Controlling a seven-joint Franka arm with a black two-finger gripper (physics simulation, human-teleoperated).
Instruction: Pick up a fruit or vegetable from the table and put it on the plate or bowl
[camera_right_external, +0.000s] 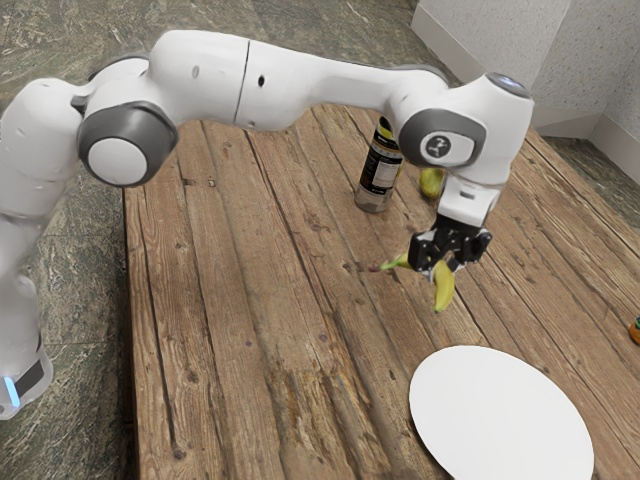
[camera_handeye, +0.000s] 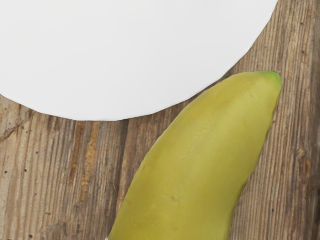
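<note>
Exterior view: end effector grips banana, tip pointing down toward plate.

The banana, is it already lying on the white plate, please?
No, the banana hangs from the gripper over the table, short of the plate.

Plank table, marbled floor, white wall.

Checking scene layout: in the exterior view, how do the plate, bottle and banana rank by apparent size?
1. Plate, clearly largest, though nearest the camera.
2. Bottle.
3. Banana, partly hidden by the gripper, so bottle versus banana is less sure.
</note>
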